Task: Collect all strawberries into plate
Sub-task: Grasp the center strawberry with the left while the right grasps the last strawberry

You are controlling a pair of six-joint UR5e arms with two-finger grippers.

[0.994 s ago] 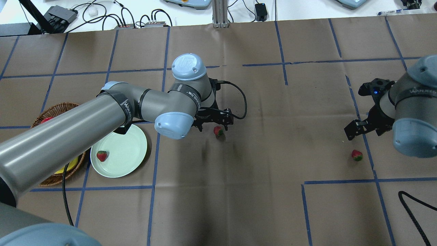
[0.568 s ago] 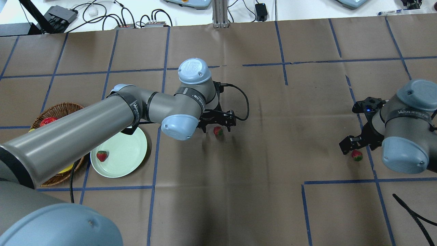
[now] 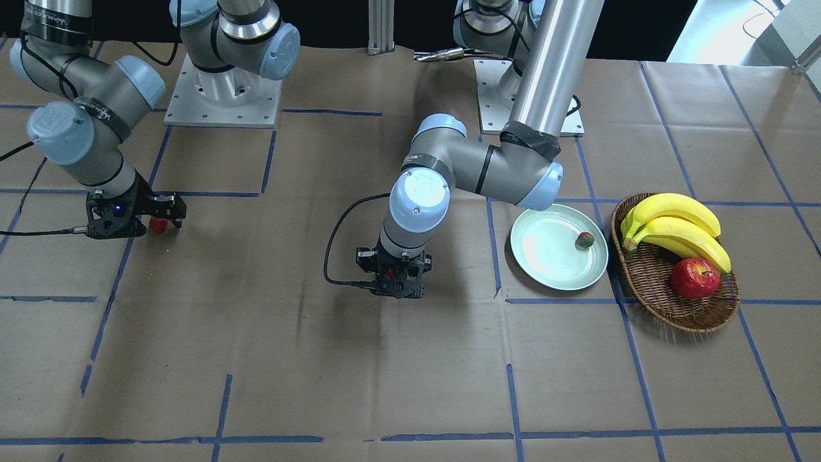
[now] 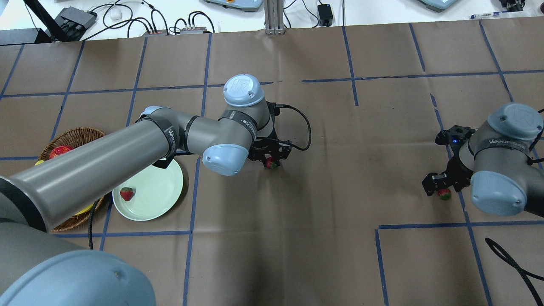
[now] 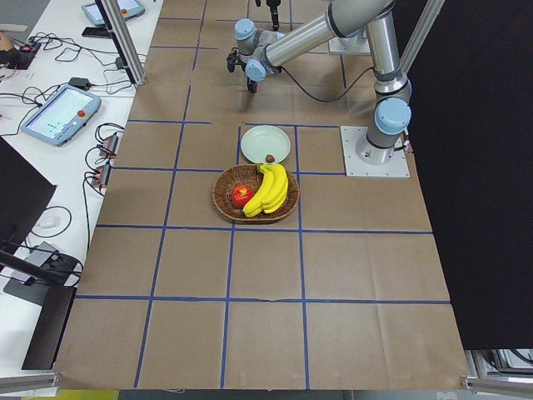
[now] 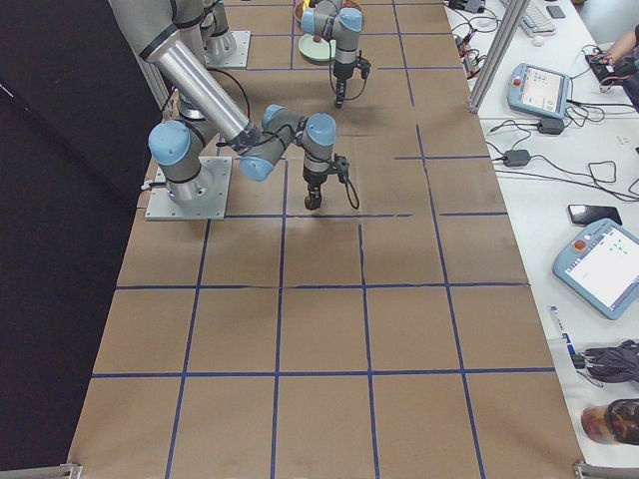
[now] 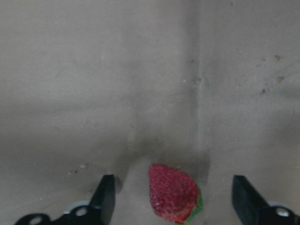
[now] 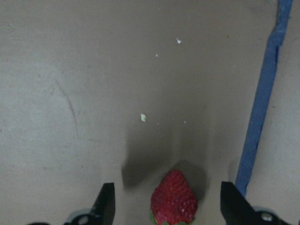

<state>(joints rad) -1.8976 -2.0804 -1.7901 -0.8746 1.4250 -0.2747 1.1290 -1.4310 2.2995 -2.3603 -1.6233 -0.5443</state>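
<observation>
Both have dropped lower: the left hand [image 7: 174, 190] is open around the middle strawberry [image 7: 171, 193], the right hand [image 8: 169, 199] open around the side strawberry [image 8: 174, 200].

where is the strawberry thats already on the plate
Overhead view: the strawberry lies on the left part of the plate, the side nearest the wicker basket.

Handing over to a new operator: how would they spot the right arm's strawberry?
Look at the table's end far from the basket and plate, where the right gripper hangs open. Its strawberry lies between the fingers beside a blue tape line, unlike the mid-table strawberry and the strawberry in the plate.
</observation>
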